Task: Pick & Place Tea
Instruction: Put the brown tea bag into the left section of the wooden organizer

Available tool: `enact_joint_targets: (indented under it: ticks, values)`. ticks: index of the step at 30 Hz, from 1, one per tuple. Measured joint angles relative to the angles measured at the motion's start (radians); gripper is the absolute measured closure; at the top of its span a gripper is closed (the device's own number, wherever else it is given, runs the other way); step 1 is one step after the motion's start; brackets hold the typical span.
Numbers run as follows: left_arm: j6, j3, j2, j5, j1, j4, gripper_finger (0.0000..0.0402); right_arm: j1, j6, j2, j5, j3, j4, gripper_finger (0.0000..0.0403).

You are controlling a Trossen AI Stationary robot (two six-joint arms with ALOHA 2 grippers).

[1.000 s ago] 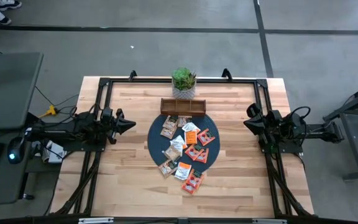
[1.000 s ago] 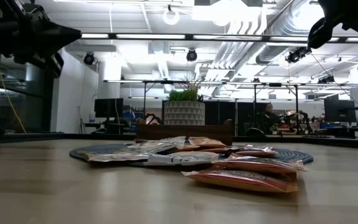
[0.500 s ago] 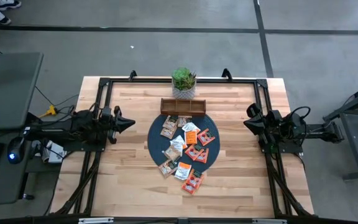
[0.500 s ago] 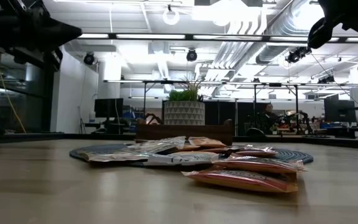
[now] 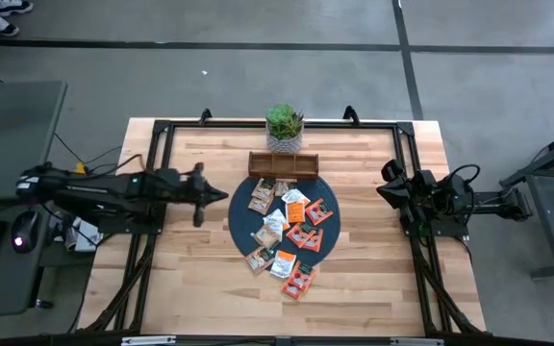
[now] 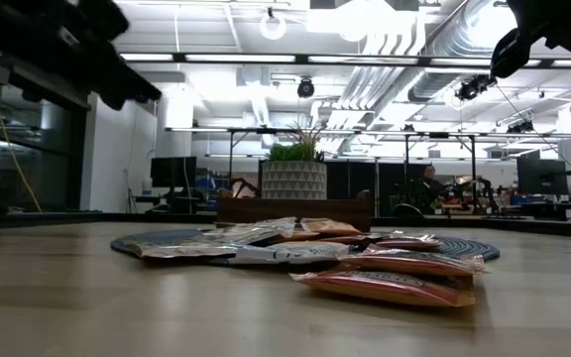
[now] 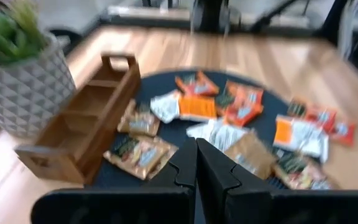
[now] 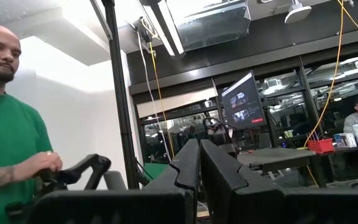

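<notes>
Pale wooden planks make up the tabletop [image 5: 200, 279], framed by a black metal rig and standing on a grey floor. At its middle lies a dark round mat [image 5: 241, 229] strewn with the tea sachets [image 5: 287, 234]: orange-red, tan-brown and white squares scattered loosely over the mat, some overlapping, with the nearest few spilling past the mat's front edge onto the wood. From the low view the sachets [image 6: 385, 283] lie flat in a shallow heap. Just behind the mat stands a brown wooden compartment tray [image 5: 284, 164], and behind that a potted plant [image 5: 284, 127] in a white patterned pot.

The left gripper [image 5: 221, 196] is stretched out over the tabletop, raised above the wood, with its tip near the mat's left edge. Its jaws are pressed together and hold nothing. In the left wrist view its closed fingers [image 7: 213, 174] point toward the sachets [image 7: 197, 107], with the tray [image 7: 86, 121] and the plant pot [image 7: 23, 87] off to one side.

The right gripper [image 5: 383, 189] waits at the right edge of the tabletop, well apart from the mat, its jaws also closed and empty. Its wrist view looks out into the room, where a person in a green shirt [image 8: 8, 155] stands beyond the closed fingers [image 8: 219, 168], and a monitor [image 8: 241, 107] glows farther back.
</notes>
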Motion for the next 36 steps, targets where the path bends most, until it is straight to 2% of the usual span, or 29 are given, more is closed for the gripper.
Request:
enact_joint_targets:
  ticks: [6, 13, 17, 19, 23, 27, 31, 36]
  values:
    - [0.021, 0.051, 0.243, 0.004, -0.007, 0.019, 0.0401, 0.0, 0.0, 0.0, 0.0, 0.0, -0.002, 0.0391]
    - [0.145, 0.056, 0.458, 0.012, -0.071, 0.12, 0.0395, 0.0, 0.0, 0.0, 0.0, 0.0, -0.003, 0.0391]
    - [0.155, 0.057, 0.535, 0.027, -0.097, 0.236, 0.0359, 0.0, 0.0, 0.0, 0.0, 0.0, -0.004, 0.0391]
    - [0.156, 0.066, 0.578, 0.001, -0.101, 0.254, 0.0332, 0.0, 0.0, 0.0, 0.0, 0.0, -0.004, 0.0391]
    - [0.166, 0.104, 0.655, -0.121, -0.099, 0.254, 0.0275, 0.0, 0.0, 0.0, 0.0, 0.0, -0.004, 0.0391]
    - [0.274, 0.144, 0.733, -0.194, -0.098, 0.253, 0.0231, 0.0, 0.0, 0.0, 0.0, 0.0, -0.006, 0.0391]
    - [0.336, 0.168, 0.798, -0.203, -0.098, 0.249, 0.0211, 0.0, 0.0, 0.0, 0.0, 0.0, -0.008, 0.0391]
    - [0.398, 0.191, 0.85, -0.225, -0.098, 0.25, 0.0208, 0.0, 0.0, 0.0, 0.0, 0.0, -0.009, 0.0391]
